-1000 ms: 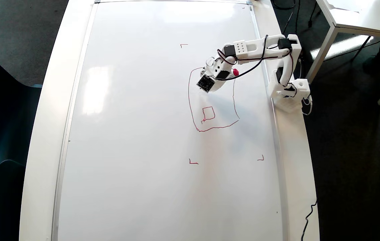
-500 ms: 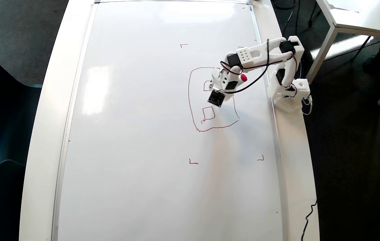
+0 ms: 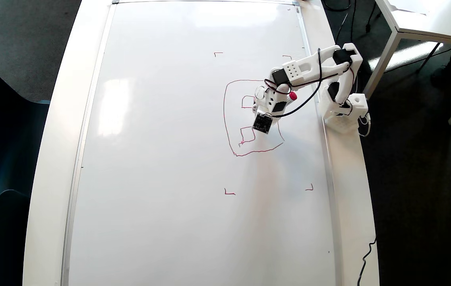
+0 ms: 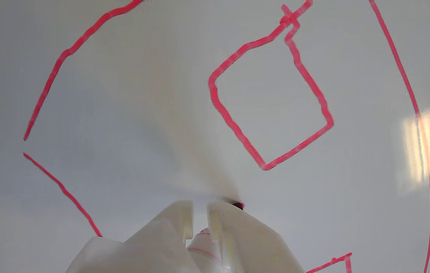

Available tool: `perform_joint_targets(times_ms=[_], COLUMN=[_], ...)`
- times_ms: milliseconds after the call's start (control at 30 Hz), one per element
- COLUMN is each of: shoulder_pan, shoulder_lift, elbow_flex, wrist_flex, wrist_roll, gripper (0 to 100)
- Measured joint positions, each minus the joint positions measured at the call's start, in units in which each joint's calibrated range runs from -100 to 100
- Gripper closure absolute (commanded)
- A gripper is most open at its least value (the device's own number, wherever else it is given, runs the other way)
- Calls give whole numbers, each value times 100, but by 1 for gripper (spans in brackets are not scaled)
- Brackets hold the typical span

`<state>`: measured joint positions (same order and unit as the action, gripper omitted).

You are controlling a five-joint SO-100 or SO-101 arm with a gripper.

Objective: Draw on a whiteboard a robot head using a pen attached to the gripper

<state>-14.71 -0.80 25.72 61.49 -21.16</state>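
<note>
overhead view: the whiteboard lies flat on the white desk, and the robot head is partly drawn in red. its rounded outline runs round the jaws on all sides. one small square is finished just beyond the jaws' dark module, and part of a second shows beside them. judging by the task, a further inner square and the stalked square on top are not yet drawn, so the work looks roughly half done. the pen shows only as a red end behind the jaws.

wrist view: the jaws stand nearly closed, a narrow slot between the two white fingers, gripping the pen, whose pale barrel sits in that slot. its dark tip pokes out just ahead of the jaws, at or very near the board; contact cannot be told for sure. the finished square lies ahead of the jaws, and a corner of another at lower right.
</note>
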Motion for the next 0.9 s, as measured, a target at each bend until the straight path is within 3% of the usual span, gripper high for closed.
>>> perform_joint_targets(times_ms=[900], shoulder_pan=[0], shoulder_lift=[-237], elbow_flex=[466], wrist_flex=[194], wrist_roll=[0], gripper=[99])
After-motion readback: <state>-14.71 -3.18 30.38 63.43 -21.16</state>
